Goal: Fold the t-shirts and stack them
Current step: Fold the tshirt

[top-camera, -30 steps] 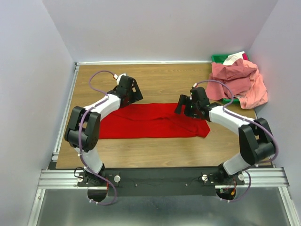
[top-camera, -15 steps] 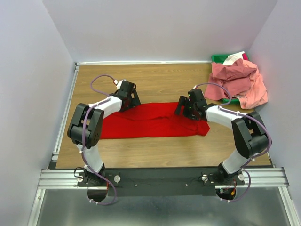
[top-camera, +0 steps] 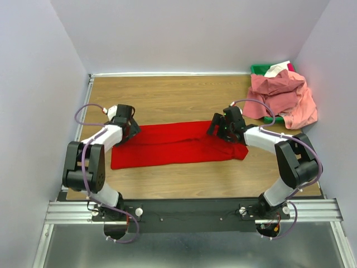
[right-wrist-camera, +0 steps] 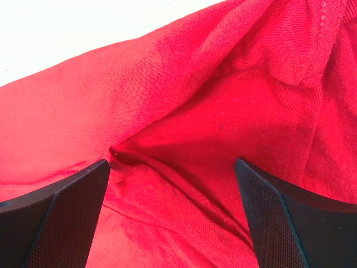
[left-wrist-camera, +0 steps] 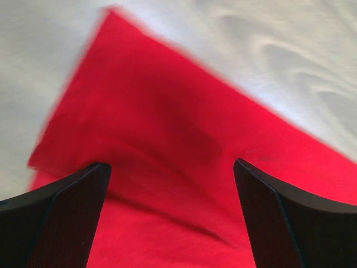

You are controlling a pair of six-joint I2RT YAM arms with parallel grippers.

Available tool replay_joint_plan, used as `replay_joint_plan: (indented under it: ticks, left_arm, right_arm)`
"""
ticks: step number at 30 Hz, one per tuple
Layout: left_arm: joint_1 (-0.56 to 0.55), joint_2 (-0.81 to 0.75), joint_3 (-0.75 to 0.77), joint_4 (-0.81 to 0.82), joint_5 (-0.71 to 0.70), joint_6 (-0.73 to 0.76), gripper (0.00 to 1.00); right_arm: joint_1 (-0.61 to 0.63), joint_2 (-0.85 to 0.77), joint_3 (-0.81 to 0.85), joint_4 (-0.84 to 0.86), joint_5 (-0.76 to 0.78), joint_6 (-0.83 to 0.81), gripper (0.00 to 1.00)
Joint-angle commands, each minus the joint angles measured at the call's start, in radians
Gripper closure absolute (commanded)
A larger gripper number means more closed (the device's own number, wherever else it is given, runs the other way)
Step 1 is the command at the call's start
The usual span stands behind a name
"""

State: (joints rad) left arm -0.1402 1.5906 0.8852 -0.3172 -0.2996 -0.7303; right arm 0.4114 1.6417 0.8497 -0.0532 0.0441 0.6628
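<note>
The bright red t-shirt [top-camera: 178, 142] lies as a long folded strip across the middle of the table. My left gripper [top-camera: 134, 132] is open, low over the shirt's far left corner. In the left wrist view the red cloth [left-wrist-camera: 167, 128] fills the gap between the spread fingers [left-wrist-camera: 61, 223], and nothing is pinched. My right gripper [top-camera: 216, 128] is open over the strip's right end. There a raised crease of red cloth [right-wrist-camera: 223, 100] runs between its fingers [right-wrist-camera: 295, 223]. The salmon pink t-shirts [top-camera: 281, 97] are heaped at the back right.
A green bin [top-camera: 261, 69] at the back right corner is mostly buried under the pink heap, with white cloth [top-camera: 278, 69] on top. The bare wooden table [top-camera: 184, 95] stretches behind the red shirt, and a narrower band lies in front. Walls close in the left, back and right sides.
My left arm has swung left along the shirt's far edge to its left corner. The strip's left end now lies a little further left. The right gripper has barely moved.
</note>
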Motion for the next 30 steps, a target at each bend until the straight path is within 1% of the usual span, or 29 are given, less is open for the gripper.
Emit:
replay_joint_plan:
  ticks: [1, 5, 7, 11, 13, 15, 16, 19, 20, 22, 24, 28, 30]
  left_arm:
    - [0.025, -0.084, -0.057, -0.057, -0.079, -0.056, 0.02]
    - [0.042, -0.136, -0.089, -0.105, -0.128, -0.116, 0.02]
    - [0.044, -0.159, -0.081, -0.128, -0.136, -0.135, 0.02]
    - [0.04, -0.224, -0.042, -0.137, -0.09, -0.118, 0.02]
    - [0.031, -0.26, -0.032, -0.116, -0.07, -0.118, 0.02]
    - [-0.007, -0.287, -0.037, -0.051, -0.017, -0.08, 0.01]
    - [-0.044, -0.285, -0.037, -0.031, 0.014, -0.064, 0.02]
    - [-0.108, -0.255, -0.032, 0.03, 0.059, -0.015, 0.02]
    - [-0.143, -0.22, -0.032, 0.052, 0.088, -0.012, 0.01]
    - [-0.17, -0.157, -0.029, 0.073, 0.118, 0.003, 0.01]
    - [-0.185, -0.115, -0.016, 0.081, 0.12, 0.005, 0.02]
    - [-0.188, -0.034, -0.015, 0.109, 0.155, 0.015, 0.02]
    - [-0.196, -0.008, -0.031, 0.122, 0.163, 0.012, 0.02]
  right_arm:
    - [0.004, 0.037, -0.054, -0.096, 0.028, 0.021, 0.0]
    - [0.004, 0.018, -0.06, -0.097, 0.027, 0.018, 0.0]
    - [0.004, 0.009, -0.063, -0.097, 0.02, 0.017, 0.0]
    - [0.003, -0.039, -0.063, -0.096, 0.004, 0.003, 0.0]
    - [0.004, -0.081, -0.058, -0.099, 0.003, -0.009, 0.0]
    - [0.004, -0.126, -0.057, -0.103, 0.004, -0.011, 0.0]
    - [0.004, -0.141, -0.057, -0.105, 0.002, -0.011, 0.0]
    - [0.004, -0.178, -0.061, -0.115, -0.009, -0.003, 0.0]
    - [0.004, -0.184, -0.07, -0.122, -0.013, 0.0, 0.0]
    - [0.004, -0.195, -0.081, -0.126, -0.007, 0.001, 0.0]
    - [0.003, -0.191, -0.096, -0.135, 0.006, 0.001, 0.0]
    - [-0.014, -0.117, -0.086, -0.14, 0.005, 0.009, 0.0]
    - [-0.035, -0.037, -0.045, -0.14, 0.002, 0.001, 0.0]
